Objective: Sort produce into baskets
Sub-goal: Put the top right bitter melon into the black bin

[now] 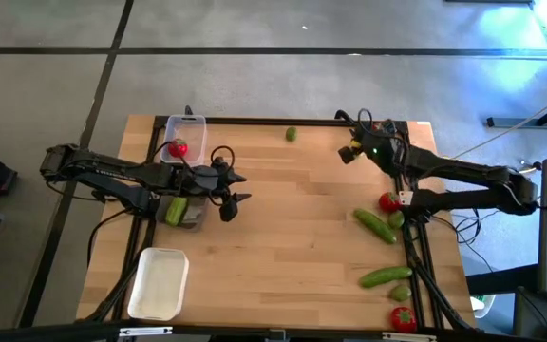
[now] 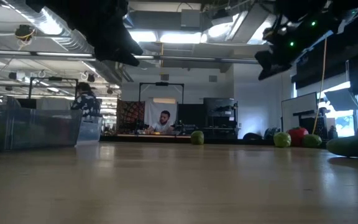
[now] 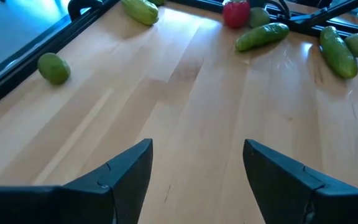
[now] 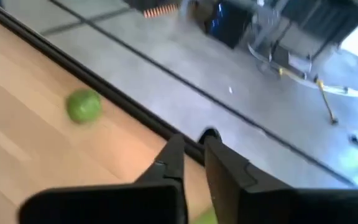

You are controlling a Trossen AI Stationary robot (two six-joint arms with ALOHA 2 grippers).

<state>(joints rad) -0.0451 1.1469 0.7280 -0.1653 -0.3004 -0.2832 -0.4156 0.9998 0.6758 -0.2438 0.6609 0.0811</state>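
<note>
We are hovering the left tool (image 1: 233, 187), fingers apart, beside the clear bins; the right tool (image 4: 192, 163), nearly together, is eyeing a far lime (image 4: 82, 106).

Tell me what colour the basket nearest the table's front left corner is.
Opaque white. The basket shows best in the high view; the other two are clear.
</note>
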